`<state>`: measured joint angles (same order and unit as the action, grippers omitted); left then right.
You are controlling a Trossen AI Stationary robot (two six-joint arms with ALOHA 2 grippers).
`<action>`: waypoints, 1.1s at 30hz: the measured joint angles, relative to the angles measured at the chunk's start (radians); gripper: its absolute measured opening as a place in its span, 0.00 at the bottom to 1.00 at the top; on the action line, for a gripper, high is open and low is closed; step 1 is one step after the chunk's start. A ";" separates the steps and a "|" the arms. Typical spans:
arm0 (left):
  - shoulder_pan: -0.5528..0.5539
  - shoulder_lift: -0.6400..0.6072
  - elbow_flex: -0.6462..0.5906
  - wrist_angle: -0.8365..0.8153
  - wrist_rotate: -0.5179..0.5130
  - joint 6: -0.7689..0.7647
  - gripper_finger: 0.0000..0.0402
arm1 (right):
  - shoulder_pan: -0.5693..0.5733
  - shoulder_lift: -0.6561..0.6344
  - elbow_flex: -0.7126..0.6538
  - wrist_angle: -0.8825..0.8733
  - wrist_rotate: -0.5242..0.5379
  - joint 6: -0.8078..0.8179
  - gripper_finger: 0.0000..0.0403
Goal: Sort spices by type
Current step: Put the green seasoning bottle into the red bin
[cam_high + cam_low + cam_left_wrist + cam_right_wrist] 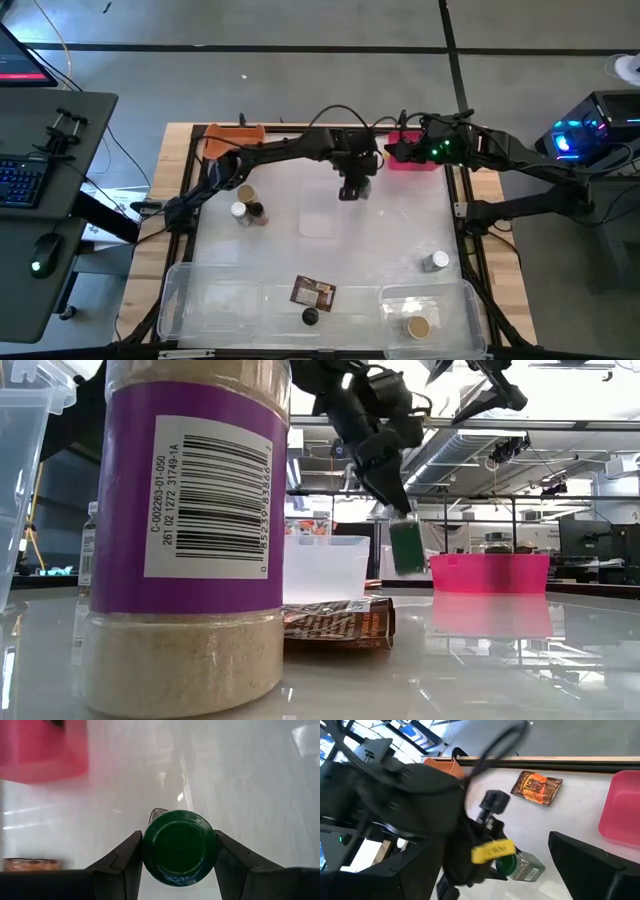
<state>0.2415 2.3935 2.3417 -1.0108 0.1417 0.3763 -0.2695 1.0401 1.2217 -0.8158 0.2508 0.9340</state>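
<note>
Dark arms (290,148) — black cables, yellow tag (493,851)

A robotics lab: exposed ceiling ducts (520,445), a keyboard (22,182) desk, and a glowing computer (590,135).

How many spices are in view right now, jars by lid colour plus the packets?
Green-lid jar: 1
Tan-lid jars: 2
White-lid jars: 2
Dark-lid jars: 2
Packets: 2
Total: 9

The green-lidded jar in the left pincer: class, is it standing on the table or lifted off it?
Lifted. In the low view the green-lidded jar hangs from the left pincer, clear of the table.
</note>
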 joint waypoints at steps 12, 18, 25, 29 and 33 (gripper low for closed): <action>-0.002 0.016 -0.006 -0.004 -0.001 -0.001 0.50 | 0.000 0.000 0.000 -0.007 0.000 -0.017 0.87; -0.002 0.016 -0.006 0.003 0.000 -0.005 0.54 | 0.000 0.000 0.000 -0.007 0.000 -0.019 0.87; -0.002 0.016 -0.006 0.022 0.002 -0.009 0.58 | 0.000 0.000 0.001 -0.008 0.000 -0.019 0.87; -0.002 0.016 -0.006 0.019 0.002 -0.009 0.62 | 0.000 0.000 0.001 -0.011 0.000 -0.019 0.87; 0.007 0.004 0.011 -0.012 -0.002 0.004 0.63 | 0.000 0.000 0.001 -0.009 0.000 -0.028 0.87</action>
<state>0.2484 2.3976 2.3528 -1.0230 0.1393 0.3807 -0.2695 1.0401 1.2224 -0.8249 0.2504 0.9056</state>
